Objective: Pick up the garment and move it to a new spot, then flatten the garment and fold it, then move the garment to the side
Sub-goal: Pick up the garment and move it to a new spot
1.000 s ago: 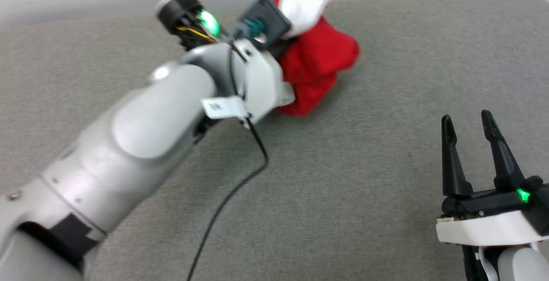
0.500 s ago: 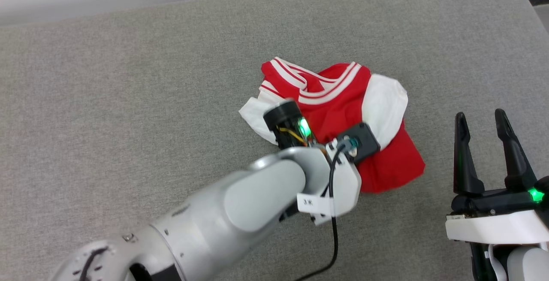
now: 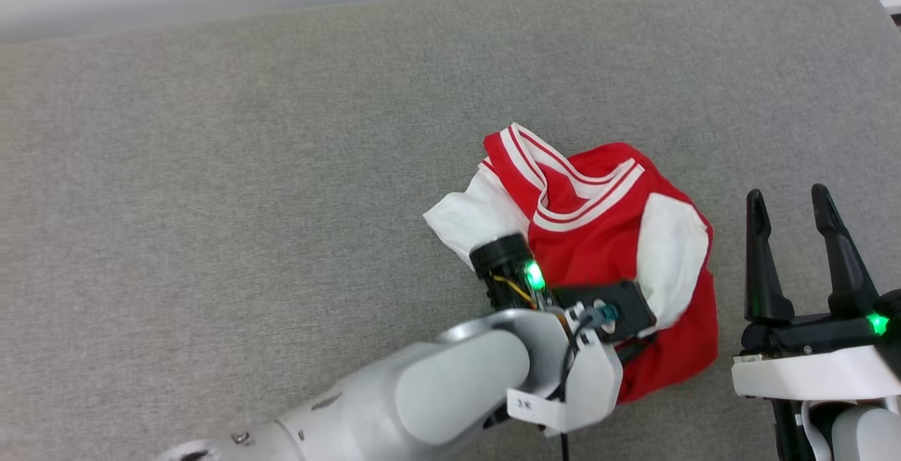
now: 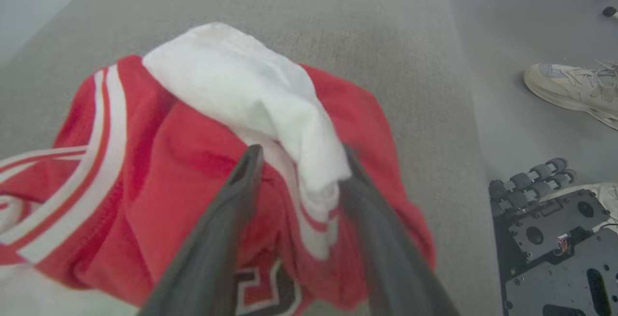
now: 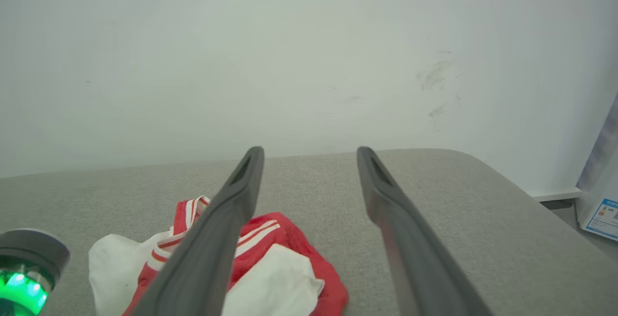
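Open grey cushion (image 3: 211, 200) spreads wide to the left and far side, room for any reach. On the right the heaped garment (image 3: 598, 250) blocks the way, the left arm (image 3: 436, 390) slanting over its near edge, the right gripper (image 3: 787, 192) just beside it.

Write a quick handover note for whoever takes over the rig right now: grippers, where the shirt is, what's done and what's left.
Left gripper: open, low over the garment, with its white sleeve between the jaws.
Right gripper: open, empty, beside the garment.
Garment: crumpled heap on the grey cushion.
Done: pick-up and move, it seems; it was let go a moment ago.
Left: flatten, fold, move aside.
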Controlling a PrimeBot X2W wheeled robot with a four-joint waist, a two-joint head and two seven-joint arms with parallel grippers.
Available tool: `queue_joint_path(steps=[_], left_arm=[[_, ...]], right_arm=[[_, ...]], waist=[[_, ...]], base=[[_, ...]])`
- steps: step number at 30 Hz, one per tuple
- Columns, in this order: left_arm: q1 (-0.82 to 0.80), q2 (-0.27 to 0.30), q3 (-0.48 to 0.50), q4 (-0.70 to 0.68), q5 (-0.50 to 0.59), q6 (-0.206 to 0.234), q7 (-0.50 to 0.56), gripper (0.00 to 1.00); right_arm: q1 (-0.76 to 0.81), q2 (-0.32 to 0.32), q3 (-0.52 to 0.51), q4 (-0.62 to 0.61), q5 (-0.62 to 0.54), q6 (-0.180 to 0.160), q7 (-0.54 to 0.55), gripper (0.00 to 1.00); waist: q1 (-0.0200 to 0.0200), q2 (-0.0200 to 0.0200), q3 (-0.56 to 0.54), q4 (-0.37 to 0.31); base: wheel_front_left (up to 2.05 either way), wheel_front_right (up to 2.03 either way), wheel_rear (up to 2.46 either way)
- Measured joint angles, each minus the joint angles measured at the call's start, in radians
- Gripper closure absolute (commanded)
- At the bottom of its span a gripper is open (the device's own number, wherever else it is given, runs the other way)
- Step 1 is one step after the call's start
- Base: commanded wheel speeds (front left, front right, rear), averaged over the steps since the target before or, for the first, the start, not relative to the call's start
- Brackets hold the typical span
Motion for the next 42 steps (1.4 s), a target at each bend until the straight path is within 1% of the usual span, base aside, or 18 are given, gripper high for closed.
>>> queue_joint_path(steps=[3,5,6,8,11,13,18,21,25,28,31,35,39,42], left_arm=[[-0.035,-0.005,0.006,0.027,-0.02,0.0,-0.106,0.0],[-0.046,-0.008,0.028,0.04,-0.027,0.001,-0.167,0.0],[-0.047,-0.009,0.042,0.043,-0.032,0.009,-0.196,0.0],[-0.05,-0.012,0.065,0.047,-0.035,0.029,-0.245,0.0],[-0.05,-0.011,0.102,0.05,-0.037,0.075,-0.295,0.0],[-0.046,0.0,0.137,0.044,-0.038,0.107,-0.318,0.0],[0.008,0.064,0.244,-0.003,-0.036,0.195,-0.335,0.0],[0.062,0.112,0.337,-0.086,-0.007,0.25,-0.337,0.0],[0.174,0.172,0.453,-0.181,0.046,0.31,-0.338,0.0],[0.259,0.206,0.537,-0.233,0.079,0.344,-0.338,0.0],[0.344,0.227,0.617,-0.287,0.112,0.367,-0.338,0.0],[0.452,0.241,0.72,-0.336,0.144,0.381,-0.338,0.0],[0.547,0.233,0.826,-0.379,0.171,0.393,-0.338,0.0],[0.613,0.219,0.896,-0.398,0.193,0.389,-0.338,0.0]], right_arm=[[0.008,0.0,-0.005,0.006,-0.004,0.0,0.0,0.0],[0.021,0.0,-0.009,0.008,-0.007,0.0,0.0,0.0],[0.027,0.0,-0.011,0.011,-0.009,0.0,0.0,0.0],[0.034,0.0,-0.012,0.012,-0.009,0.0,0.0,0.0],[0.047,0.0,-0.012,0.017,-0.012,0.0,0.0,0.0],[0.05,0.0,-0.014,0.018,-0.013,0.0,0.0,0.0],[0.072,0.0,-0.013,0.026,-0.019,0.0,0.0,0.0],[0.087,0.0,-0.013,0.031,-0.019,0.0,0.0,0.0],[0.105,0.0,-0.016,0.037,-0.021,0.0,0.0,0.0],[0.11,0.0,-0.015,0.039,-0.023,0.0,0.0,0.0],[0.124,0.0,-0.015,0.042,-0.026,0.0,0.0,0.0],[0.134,0.0,-0.015,0.047,-0.026,0.0,0.0,0.0],[0.145,0.0,-0.013,0.053,-0.027,0.0,0.0,0.0],[0.148,0.0,-0.009,0.057,-0.026,0.0,0.0,0.0]], waist=[[0.0,0.0,-0.02,0.01],[0.0,0.0,-0.036,0.018],[0.0,-0.0001,-0.044,0.022],[0.0,0.0,-0.06,0.032],[0.0,0.0,-0.084,0.048],[0.0,0.0,-0.099,0.059],[0.0,0.0,-0.134,0.086],[0.0,0.0,-0.153,0.101],[0.0,0.0,-0.175,0.121],[0.0,-0.0001,-0.191,0.136],[0.0,-0.0001,-0.204,0.151],[0.0,0.0,-0.221,0.171],[0.0,0.0,-0.237,0.185],[0.0,0.0,-0.248,0.191]], base=[[0.0,0.0,0.0],[0.0,0.0,0.0],[0.0,0.0,0.0],[0.0,0.0,0.0],[0.0,0.0,0.0],[0.0,0.0,0.0],[0.0,0.0,0.0],[0.0,0.0,0.0],[0.0,0.0,0.0],[0.0,0.0,0.0],[0.0,0.0,0.0],[0.0,0.0,0.0],[0.0,0.0,0.0],[0.0,0.0,0.0]])
